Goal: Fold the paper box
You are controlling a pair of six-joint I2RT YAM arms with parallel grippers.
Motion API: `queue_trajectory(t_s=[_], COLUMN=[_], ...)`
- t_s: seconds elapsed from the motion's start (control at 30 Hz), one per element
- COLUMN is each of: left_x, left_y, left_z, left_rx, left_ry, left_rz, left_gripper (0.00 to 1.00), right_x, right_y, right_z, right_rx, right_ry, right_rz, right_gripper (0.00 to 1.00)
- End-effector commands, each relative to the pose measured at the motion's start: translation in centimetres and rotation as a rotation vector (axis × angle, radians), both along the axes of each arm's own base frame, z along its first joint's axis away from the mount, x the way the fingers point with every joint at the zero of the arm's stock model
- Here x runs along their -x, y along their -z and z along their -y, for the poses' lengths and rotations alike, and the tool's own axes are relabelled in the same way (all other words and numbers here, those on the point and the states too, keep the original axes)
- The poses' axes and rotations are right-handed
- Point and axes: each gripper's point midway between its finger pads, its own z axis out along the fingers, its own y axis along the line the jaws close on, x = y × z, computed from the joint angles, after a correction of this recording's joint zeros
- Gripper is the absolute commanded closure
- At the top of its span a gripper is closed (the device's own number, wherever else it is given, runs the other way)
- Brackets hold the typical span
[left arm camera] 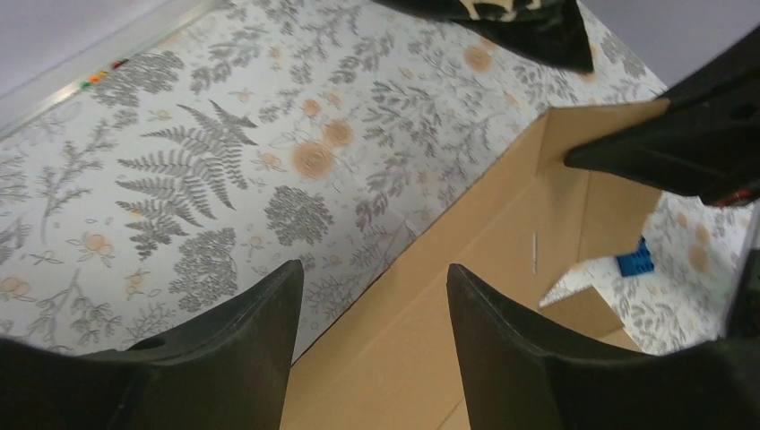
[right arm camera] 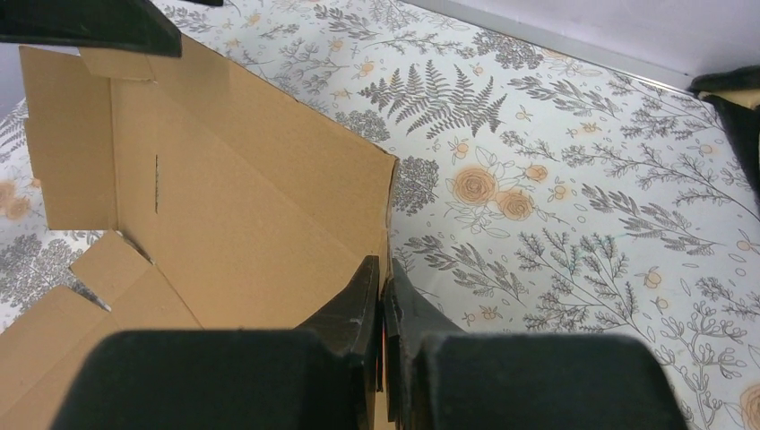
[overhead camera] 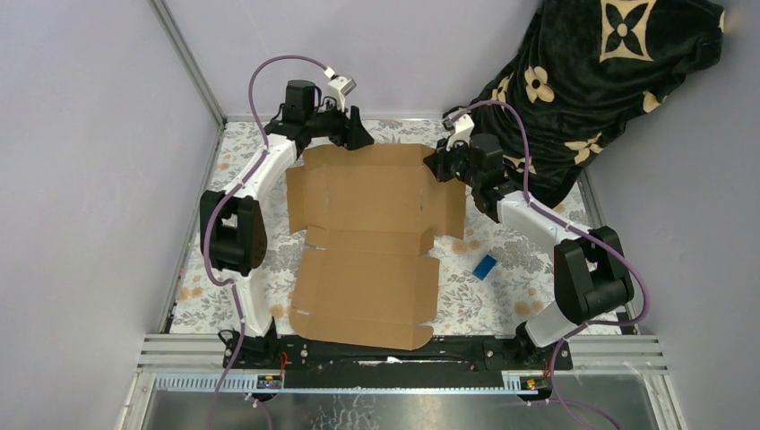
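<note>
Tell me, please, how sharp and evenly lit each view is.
Top external: soft, even light, paper box sharp, glare on the near metal panel. Left wrist: tablecloth crisp, left fingers dark, featureless. Right wrist: box crisp, right fingers black, soft-edged.

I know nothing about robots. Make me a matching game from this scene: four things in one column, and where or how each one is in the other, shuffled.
Things:
1. left gripper
2. right gripper
3. blue object
4. blanket

States or places:
A. lying on the table, right of the box
B. open, holding nothing
C. shut on the box's far edge
D. heaped in the far right corner

Pairs: 1-B, 2-C, 3-A, 4-D
</note>
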Motion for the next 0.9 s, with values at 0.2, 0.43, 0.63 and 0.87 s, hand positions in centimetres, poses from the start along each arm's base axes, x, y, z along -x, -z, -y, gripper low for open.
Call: queue_trajectory(t_s=[0.2,0.43,0.63,0.87], left_x=[1.7,1.7,1.7,2.6], left_y=[1.0,2.0,2.7,4.1], left_z=[0.0,-0.2,-0.6,-0.1], left_rx=[0.008,-0.008,-0.034,-0.088], left_ry=[0.120,0.106,0.075,0.053], left_rz=[-0.017,-0.036,-0.035,-0.058], left_gripper=[0.33,0.35,0.45,0.59], right_x=[-0.1,-0.7,-1.2,-1.9], right_y=[-3.8,-4.5,-4.4,-4.0], right_z=[-2.3,-2.9,-3.1,-3.4], right_rx=[-0.034,-0.042,-0.043,-0.044], right_ry=[-0.126,-0.145,-0.147,-0.149], right_rz=[0.097,0.107,0.109,0.109], right_gripper=[1.00,1.00,1.00,1.00])
